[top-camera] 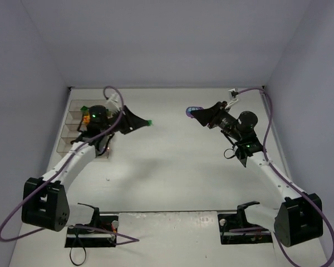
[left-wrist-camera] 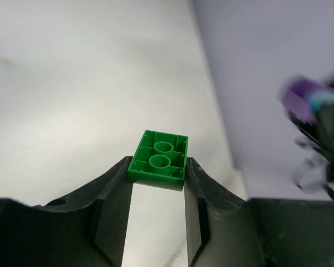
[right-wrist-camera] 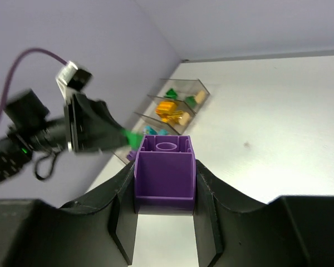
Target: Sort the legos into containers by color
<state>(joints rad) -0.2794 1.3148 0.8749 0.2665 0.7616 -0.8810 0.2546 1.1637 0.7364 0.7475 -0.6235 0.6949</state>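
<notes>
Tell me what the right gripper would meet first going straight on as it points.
Most likely the green brick pinched in the left gripper, just beyond its own purple brick; the containers lie farther back. Depth is unclear.

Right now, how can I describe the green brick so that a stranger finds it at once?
Start at the clear containers by the left wall; the arm above them ends in the left gripper. The green brick is pinched between its fingertips. Other green pieces lie inside the containers, and the right gripper holds a purple brick.

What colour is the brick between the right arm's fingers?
Purple; the lego brick shows best in the right wrist view.
</notes>
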